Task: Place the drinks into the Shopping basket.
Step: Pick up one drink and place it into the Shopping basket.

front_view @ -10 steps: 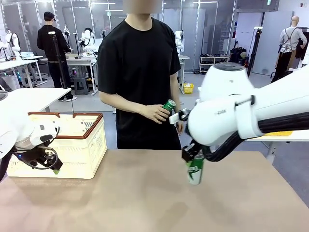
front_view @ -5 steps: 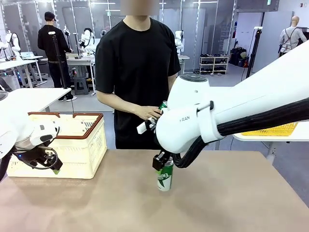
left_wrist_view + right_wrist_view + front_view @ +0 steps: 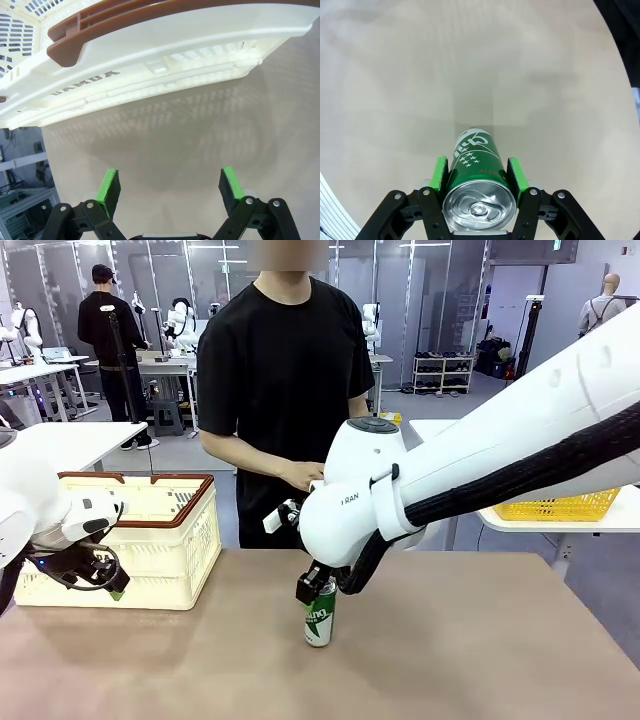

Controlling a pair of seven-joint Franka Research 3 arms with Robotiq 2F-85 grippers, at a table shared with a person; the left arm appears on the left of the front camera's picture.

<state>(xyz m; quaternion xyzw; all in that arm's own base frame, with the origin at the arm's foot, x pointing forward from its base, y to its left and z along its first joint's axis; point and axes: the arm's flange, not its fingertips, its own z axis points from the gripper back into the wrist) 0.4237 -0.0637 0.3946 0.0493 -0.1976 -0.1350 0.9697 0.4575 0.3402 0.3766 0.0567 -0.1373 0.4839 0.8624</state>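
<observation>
The right gripper is seen clamped on a green can, one of the drinks, its green pads pressed against opposite sides of the can's upper part just below the silver lid. The can is held upright, roughly midway between the left and right edges of the table and somewhat nearer its far edge; whether its base touches the surface cannot be told. In the right wrist view the right gripper is shown from above with the can between its fingers and bare tabletop beyond. The Shopping basket, cream-white with a brown rim, is set at the far left corner of the table, well apart from the can. The left gripper is held low just beside the basket's near wall; in the left wrist view its fingers are spread wide with nothing between them, and the lettered basket wall is seen ahead of the left gripper. A person's hand is held behind the right arm, beyond the far edge.
</observation>
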